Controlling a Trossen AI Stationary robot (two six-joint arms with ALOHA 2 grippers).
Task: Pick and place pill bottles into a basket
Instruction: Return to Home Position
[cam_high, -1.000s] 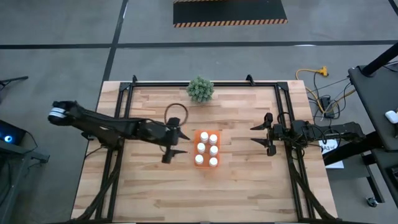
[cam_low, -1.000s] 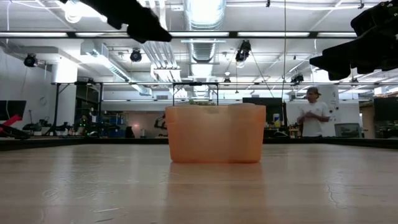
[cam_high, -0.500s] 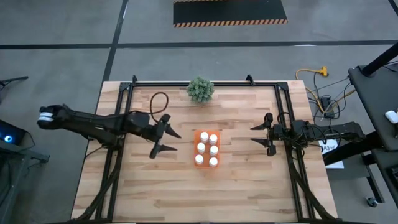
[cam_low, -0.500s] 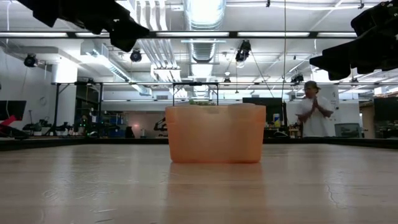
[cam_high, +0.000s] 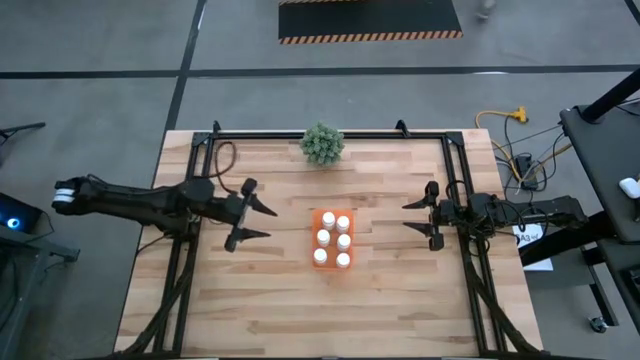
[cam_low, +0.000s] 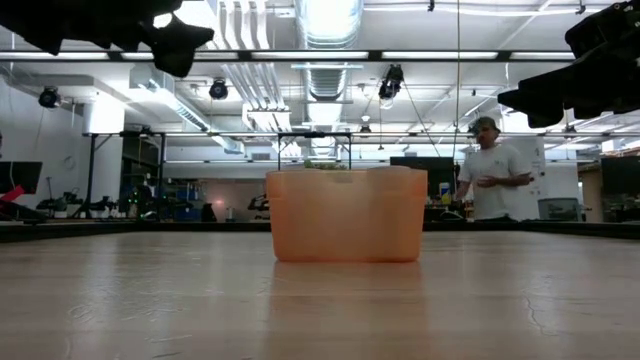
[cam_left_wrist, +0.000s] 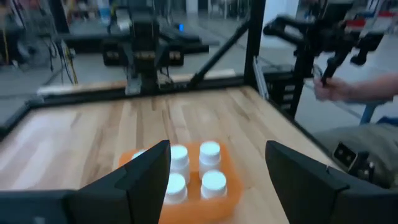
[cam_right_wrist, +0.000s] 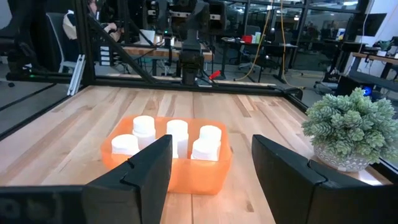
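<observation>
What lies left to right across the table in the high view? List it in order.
left gripper, open → basket holding the pill bottles → right gripper, open. The plant shares the basket's span, so it is left out.

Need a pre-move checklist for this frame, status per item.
1. Six pill bottles in the basket: ok, six caps in two rows.
2. Left gripper empty: ok, open, nothing between its fingers.
3. Left gripper clear of basket: ok, apart from it, toward the left side of the table.
4. Right gripper empty: ok, open, over the table's right side.
5. Plant out of both arms' way: ok, at the table's edge, apart from both.
6. Person beyond the table at a safe distance: cannot tell.
</observation>
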